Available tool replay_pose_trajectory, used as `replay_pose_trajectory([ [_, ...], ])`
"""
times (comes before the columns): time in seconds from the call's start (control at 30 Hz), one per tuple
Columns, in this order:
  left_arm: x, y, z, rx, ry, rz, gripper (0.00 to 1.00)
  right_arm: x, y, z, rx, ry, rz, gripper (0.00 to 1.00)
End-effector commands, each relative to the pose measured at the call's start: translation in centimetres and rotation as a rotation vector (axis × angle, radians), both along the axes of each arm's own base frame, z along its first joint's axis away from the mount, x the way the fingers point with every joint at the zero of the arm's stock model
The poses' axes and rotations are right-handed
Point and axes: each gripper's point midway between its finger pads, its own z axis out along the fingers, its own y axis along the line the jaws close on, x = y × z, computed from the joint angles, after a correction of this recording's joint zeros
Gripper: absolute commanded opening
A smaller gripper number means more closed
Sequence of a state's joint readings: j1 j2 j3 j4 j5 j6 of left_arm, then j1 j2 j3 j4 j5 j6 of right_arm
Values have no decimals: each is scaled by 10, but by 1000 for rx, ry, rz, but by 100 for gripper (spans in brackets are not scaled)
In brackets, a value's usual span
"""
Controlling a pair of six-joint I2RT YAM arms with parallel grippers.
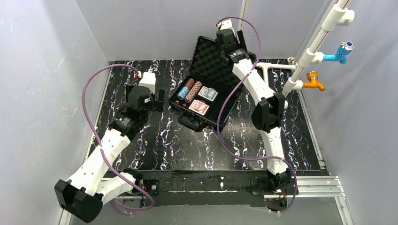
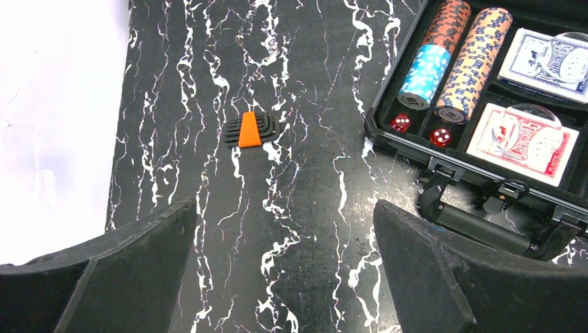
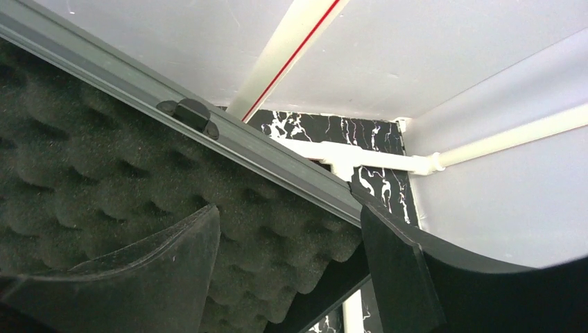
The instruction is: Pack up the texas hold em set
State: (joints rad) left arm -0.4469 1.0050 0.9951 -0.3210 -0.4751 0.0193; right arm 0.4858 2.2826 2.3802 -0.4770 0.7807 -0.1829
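The open black case [image 1: 180,110] sits at the middle of the marbled table [image 1: 187,150], toward the far side, with its foam-lined lid [image 1: 210,56] standing up at the back. Inside lie two rows of chips: one row [image 2: 433,52] red at the far end and blue at the near end, the other [image 2: 475,59] brown. A red die [image 2: 400,123] sits at the near end of the first row and another [image 2: 439,137] at the near end of the second. To their right are a blue card deck [image 2: 548,59] and a red card deck [image 2: 523,135].

The right arm stretches far over the case to the lid's top edge. The right gripper [image 3: 290,215] straddles that edge, one finger against the foam and the other behind the rim, jaws parted; a firm pinch cannot be made out.

The left arm bends in from the near left. The left gripper [image 2: 284,215] hangs over bare table left of the case, jaws spread wide and holding nothing. A set of hex keys [image 2: 249,130] in an orange holder lies beyond it.
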Motion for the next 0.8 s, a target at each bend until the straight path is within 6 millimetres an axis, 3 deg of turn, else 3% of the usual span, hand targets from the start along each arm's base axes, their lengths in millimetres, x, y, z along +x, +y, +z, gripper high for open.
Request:
replay_pose_trajectory([
  [0.0,0,-1,0,-6,-9,-5,100,15,-4,31,90,-118,-20,81],
  [0.03,-1,0,0,-5,-6,-5,99,19,3,28,113,-110,26,80],
  [0.1,-1,-1,0,-4,-6,-6,99,21,-6,28,109,-123,-16,79],
  [0.37,0,-1,-1,-4,-4,-10,99,30,-12,17,116,-108,-8,77],
  [0.77,0,-1,-2,-1,0,-12,99,35,-8,-4,110,-61,21,81],
])
